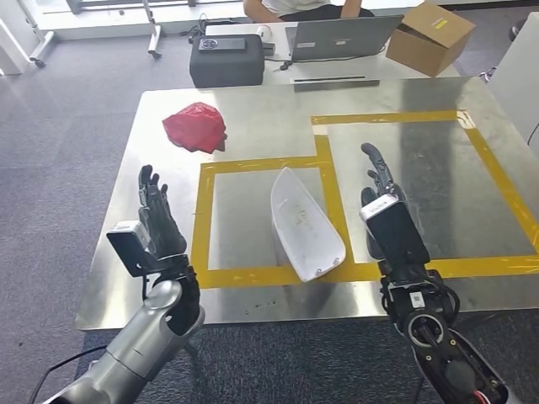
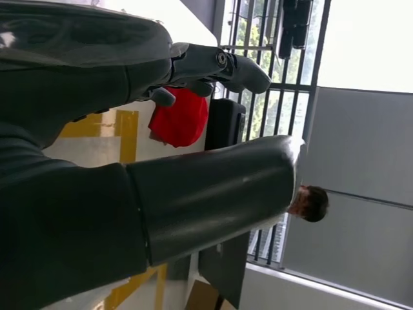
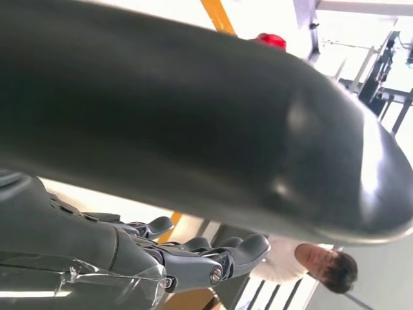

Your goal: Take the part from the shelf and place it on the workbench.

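The white part (image 1: 305,224) is seen lying on the workbench (image 1: 114,252), inside the left yellow-taped rectangle (image 1: 204,220), presumably already delivered, since the left hand (image 1: 156,215) and right hand (image 1: 380,189) are held empty beside it, fingers spread

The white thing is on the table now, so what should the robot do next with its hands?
Probably just draw both arms back. The white part already lies on the metal workbench, inside the yellow tape. The left hand and right hand are open, each off to one side of the part, holding nothing.
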Motion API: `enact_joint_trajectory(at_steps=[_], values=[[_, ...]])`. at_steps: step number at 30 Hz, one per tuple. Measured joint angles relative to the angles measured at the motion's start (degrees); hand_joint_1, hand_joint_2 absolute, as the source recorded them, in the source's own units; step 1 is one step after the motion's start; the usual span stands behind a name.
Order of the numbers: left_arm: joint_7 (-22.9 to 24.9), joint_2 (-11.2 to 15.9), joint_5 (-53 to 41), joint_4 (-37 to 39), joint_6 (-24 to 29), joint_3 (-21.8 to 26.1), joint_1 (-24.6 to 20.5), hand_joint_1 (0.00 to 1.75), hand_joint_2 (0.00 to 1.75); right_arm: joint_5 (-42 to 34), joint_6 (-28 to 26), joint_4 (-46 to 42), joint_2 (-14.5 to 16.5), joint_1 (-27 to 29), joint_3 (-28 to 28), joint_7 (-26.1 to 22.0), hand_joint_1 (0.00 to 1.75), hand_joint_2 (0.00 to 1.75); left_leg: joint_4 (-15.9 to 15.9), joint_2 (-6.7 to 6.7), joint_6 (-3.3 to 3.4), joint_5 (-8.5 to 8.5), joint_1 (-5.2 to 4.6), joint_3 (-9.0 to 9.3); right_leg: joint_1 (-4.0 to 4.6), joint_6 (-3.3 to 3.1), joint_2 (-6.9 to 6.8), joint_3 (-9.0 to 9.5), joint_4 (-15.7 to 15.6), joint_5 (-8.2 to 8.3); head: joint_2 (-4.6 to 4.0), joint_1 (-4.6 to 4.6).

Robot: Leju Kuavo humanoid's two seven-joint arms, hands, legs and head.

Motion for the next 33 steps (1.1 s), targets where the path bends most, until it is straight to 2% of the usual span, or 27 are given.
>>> enact_joint_trajectory(at_steps=[7, 12, 21, 33], values=[[0.0, 0.4, 1.7, 0.0, 1.2, -2.7, -1.2, 0.0, 0.0, -0.3, -0.2, -6.6, -2.0, 8.5, -4.3, -0.6, 0.0, 0.0, 0.0, 0.01, 0.0, -0.05, 0.0, -0.01, -0.01, 0.01, 0.01, 0.02, 0.0, -0.02, 0.0, 0.01], [0.0, 1.0, 2.1, 0.0, 1.4, -4.0, -1.8, 0.0, 0.0, -2.1, 0.1, -9.1, -2.7, 12.4, -7.0, -1.8, 0.0, 0.0, 0.0, 0.01, 0.01, -0.05, -0.01, 0.0, -0.02, 0.01, 0.01, 0.04, 0.0, -0.02, 0.0, 0.0], [0.0, 1.3, 1.8, 0.0, 1.1, -5.8, -2.7, 0.0, 0.0, -2.4, 0.1, -11.1, -3.1, 16.0, -9.7, -3.1, 0.0, 0.0, 0.0, 0.02, 0.01, -0.05, 0.0, 0.01, -0.01, 0.01, 0.01, 0.04, 0.0, -0.02, 0.0, -0.01], [0.1, 1.4, 1.2, 0.0, 1.1, -6.4, -3.0, 0.0, 0.0, -1.7, 0.6, -12.0, -3.1, 17.6, -11.4, -4.2, 0.0, 0.0, 0.0, 0.03, 0.01, -0.05, 0.0, 0.01, -0.01, 0.01, 0.01, 0.05, 0.0, -0.02, 0.0, 0.01]])
